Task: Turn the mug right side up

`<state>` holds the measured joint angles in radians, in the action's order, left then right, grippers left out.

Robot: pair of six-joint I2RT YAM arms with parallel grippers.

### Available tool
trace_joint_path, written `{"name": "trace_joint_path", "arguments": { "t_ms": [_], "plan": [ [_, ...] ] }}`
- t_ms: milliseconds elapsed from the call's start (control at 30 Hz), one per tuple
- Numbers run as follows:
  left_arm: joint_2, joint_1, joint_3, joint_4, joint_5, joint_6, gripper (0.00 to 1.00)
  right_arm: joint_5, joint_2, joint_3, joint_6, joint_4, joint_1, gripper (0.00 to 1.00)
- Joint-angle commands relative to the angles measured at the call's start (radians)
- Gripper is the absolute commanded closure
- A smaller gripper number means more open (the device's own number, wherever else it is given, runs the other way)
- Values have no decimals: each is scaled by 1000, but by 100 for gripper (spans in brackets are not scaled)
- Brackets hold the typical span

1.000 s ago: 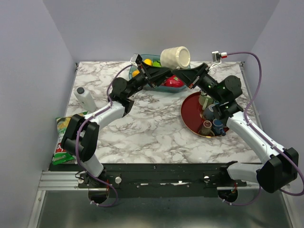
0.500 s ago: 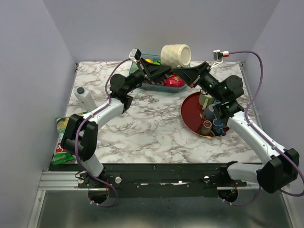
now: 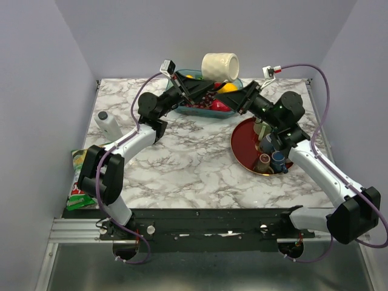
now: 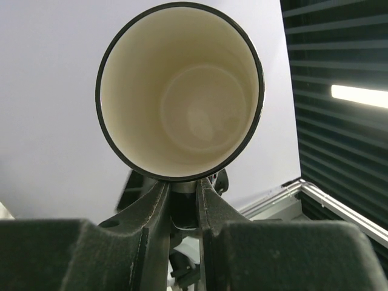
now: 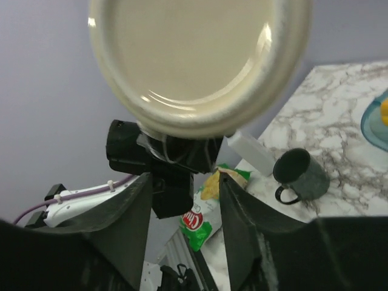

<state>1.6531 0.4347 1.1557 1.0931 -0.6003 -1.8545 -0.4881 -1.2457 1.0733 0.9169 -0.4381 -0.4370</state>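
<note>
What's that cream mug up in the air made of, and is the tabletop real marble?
The cream mug looks like glazed ceramic: its base shows glossy highlights. The white grey-veined tabletop looks marble, possibly printed laminate; pictures can't settle it.

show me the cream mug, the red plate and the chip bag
cream mug [image 3: 220, 65], top view, its side wall
red plate [image 3: 242, 145], top view, bare left part
chip bag [image 3: 76, 180], top view, its middle

Marble table [image 3: 200, 163]: white bottle [image 3: 110, 127] standing far L, chips bag [image 3: 77, 176] at L edge, teal bowl [image 3: 193, 111] at back ctr, red plate [image 3: 242, 151] R side. Dark mug [image 5: 298, 174] upright nr the bottle, seen in R wrist cam only.
</note>
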Motion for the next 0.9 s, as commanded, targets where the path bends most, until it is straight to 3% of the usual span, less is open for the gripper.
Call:
{"name": "trace_joint_path", "arguments": {
  "t_ms": [0,167,267,400,433,567,667,867],
  "plan": [
    [-42,-10,32,60,63,11,100,2,-38,30,0,140,0,43],
    [-56,-11,9,8,54,50,100,11,-58,66,-9,182,0,33],
    [-84,-22,9,-109,34,167,100,40,-49,65,-33,239,3,25],
    [-150,-47,7,-416,39,407,100,107,-14,50,-76,376,23,19],
    [-165,-48,10,-482,48,539,100,126,-3,44,-87,401,26,16],
    [-248,-51,58,-836,173,852,100,297,41,43,-153,582,35,0],
    [-285,-51,67,-1025,261,1036,100,371,61,48,-193,676,40,0],
    [-317,7,50,-1288,592,1330,100,465,57,85,-242,792,41,0]
  ]
}}
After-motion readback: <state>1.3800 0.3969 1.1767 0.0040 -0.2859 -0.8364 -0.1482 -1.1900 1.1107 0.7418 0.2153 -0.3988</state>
